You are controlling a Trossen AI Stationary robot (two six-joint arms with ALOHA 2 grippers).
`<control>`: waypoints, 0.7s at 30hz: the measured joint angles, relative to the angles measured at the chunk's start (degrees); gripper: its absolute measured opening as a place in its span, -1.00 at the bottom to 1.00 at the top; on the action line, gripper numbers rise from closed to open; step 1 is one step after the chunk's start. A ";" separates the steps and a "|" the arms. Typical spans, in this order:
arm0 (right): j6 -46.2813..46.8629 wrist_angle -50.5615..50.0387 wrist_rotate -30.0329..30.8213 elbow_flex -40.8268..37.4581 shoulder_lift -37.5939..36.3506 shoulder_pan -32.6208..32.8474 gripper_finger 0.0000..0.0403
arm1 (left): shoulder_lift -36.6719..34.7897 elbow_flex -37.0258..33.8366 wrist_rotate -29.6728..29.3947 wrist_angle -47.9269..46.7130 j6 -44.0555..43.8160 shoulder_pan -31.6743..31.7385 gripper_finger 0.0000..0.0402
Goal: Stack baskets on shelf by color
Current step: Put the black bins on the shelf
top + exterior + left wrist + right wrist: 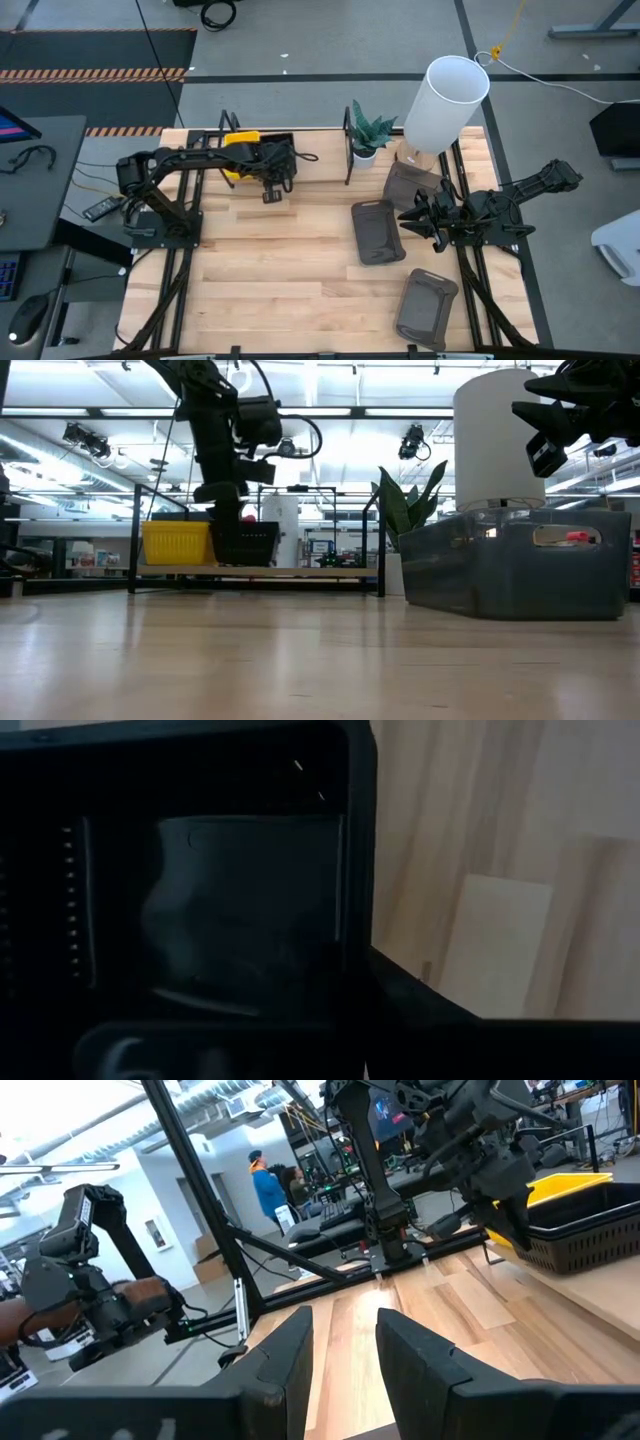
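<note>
left gripper is over the shelf, jaws pinched nearly closed on a black basket's wall, prob seating it beside the yellow basket. right gripper hangs part open, empty, btwn grey baskets on the table.

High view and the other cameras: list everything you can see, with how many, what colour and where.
yellow basket: at least one, bright yellow, on the shelf's left end
black basket: at least one, black, on the shelf beside the yellow
grey baskets: three, dark grey, on the table's right half
shelf: one, light wood with black rails, back left
plant: one, green, white pot, back centre
lamp shade: one, white, back right
table: one, light wood
people: at least two, one in a blue top, room behind
left gripper: shut on the black basket's rim
right gripper: open, above the grey baskets
</note>
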 joint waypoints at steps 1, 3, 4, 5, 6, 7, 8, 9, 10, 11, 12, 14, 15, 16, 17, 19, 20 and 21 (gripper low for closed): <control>0.00 0.02 0.00 0.00 0.00 0.00 -0.41 | 0.00 0.00 -0.28 -0.12 0.02 0.02 -0.89; 0.00 0.01 0.00 0.01 0.00 0.01 -0.41 | 0.00 0.00 -0.75 -0.43 0.24 0.00 -0.87; -0.01 0.01 0.00 0.00 0.00 0.02 -0.41 | 0.00 0.00 -0.93 -0.53 0.69 -0.03 -0.84; -0.01 0.02 0.00 0.01 0.00 0.02 -0.41 | 0.00 0.00 -0.93 -0.55 1.27 -0.03 -0.80; -0.02 0.02 0.00 0.01 0.00 0.00 -0.41 | 0.00 0.00 -0.96 -0.56 1.44 -0.03 -0.76; -0.01 0.00 0.00 0.01 -0.01 0.02 -0.41 | 0.00 0.00 -0.97 -0.56 1.41 -0.03 -0.71; 0.00 0.02 0.00 0.00 -0.02 0.02 -0.41 | 0.00 0.00 -1.01 -0.57 1.24 -0.03 -0.66; 0.00 0.02 0.00 0.00 0.00 0.02 -0.41 | 0.00 0.00 -1.12 -0.58 0.86 -0.03 -0.61; 0.00 0.00 0.00 0.00 0.00 0.01 -0.41 | 0.00 0.00 -1.29 -0.59 0.08 -0.03 -0.56; -0.02 0.00 0.00 0.00 0.00 0.02 -0.41 | 0.00 0.00 -1.48 -0.57 -0.31 -0.03 -0.51; -0.01 0.02 0.00 0.01 0.00 0.02 -0.41 | 0.00 0.00 -1.78 -0.57 -0.70 -0.03 -0.46; 0.00 0.01 -0.02 0.00 0.00 0.01 -0.41 | -0.02 0.00 -2.71 -0.45 -1.62 -0.19 -0.35; -0.02 0.01 0.00 0.02 0.00 0.01 -0.41 | -0.04 0.00 -3.13 -0.44 -1.88 -0.41 -0.29; -0.01 0.02 0.00 0.00 0.00 0.01 -0.41 | -0.12 0.00 -3.62 -0.49 -2.24 -0.54 -0.24; 0.00 0.00 0.00 0.01 0.00 0.02 -0.41 | -0.25 0.00 -3.94 -0.53 -2.72 -0.73 -0.18; 0.00 0.02 0.00 0.02 0.00 0.02 -0.41 | -0.50 0.09 -4.71 -0.47 -3.09 -1.24 -0.07; -0.02 0.00 0.00 0.00 0.00 0.00 -0.41 | -0.73 0.09 -5.25 -0.56 -3.09 -1.50 -0.03; 0.00 0.00 0.00 0.01 0.00 0.01 -0.41 | -1.09 0.09 -6.08 -0.55 -3.13 -1.88 0.02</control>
